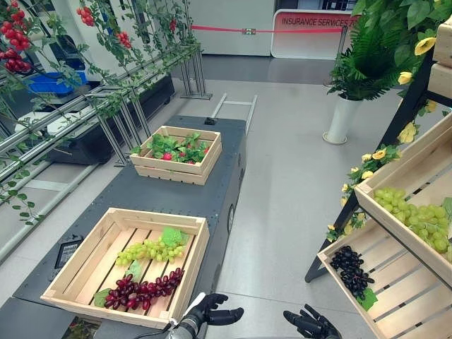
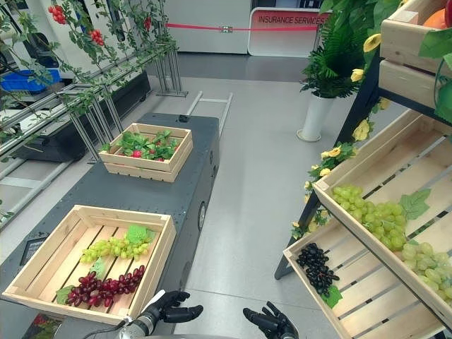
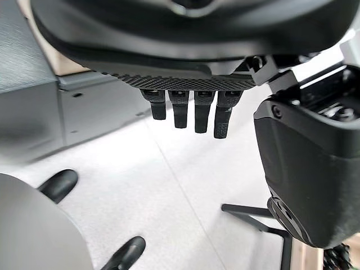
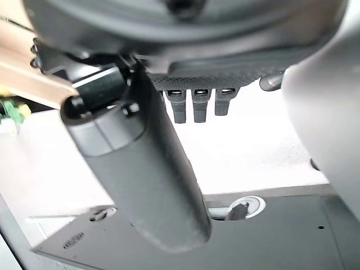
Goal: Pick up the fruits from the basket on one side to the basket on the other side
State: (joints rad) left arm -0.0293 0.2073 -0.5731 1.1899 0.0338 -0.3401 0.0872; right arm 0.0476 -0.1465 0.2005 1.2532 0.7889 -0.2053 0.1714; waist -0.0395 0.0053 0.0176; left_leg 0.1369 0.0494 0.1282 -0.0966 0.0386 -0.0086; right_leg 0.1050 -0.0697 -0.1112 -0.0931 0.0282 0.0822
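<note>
A wooden crate [image 1: 74,258] on the grey cart at my lower left holds a green grape bunch [image 1: 148,251] and a dark red grape bunch [image 1: 141,288]. On the slanted shelf at my right, the lower crate [image 1: 406,300] holds a black grape bunch [image 1: 351,270]. The crate above it [image 1: 424,176] holds green grapes [image 1: 417,215]. My left hand [image 1: 212,311] hangs low beside the near crate's right corner, fingers [image 3: 191,109] relaxed and holding nothing. My right hand [image 1: 311,325] is low between cart and shelf, open, with its fingers [image 4: 194,104] bare.
A second crate [image 1: 176,171] of leafy greens and red fruit sits farther back on the cart [image 1: 169,198]. Metal racks with tomato vines [image 1: 14,35] line the left. A potted plant [image 1: 342,116] stands beyond the shelf. Bare grey floor runs between cart and shelf.
</note>
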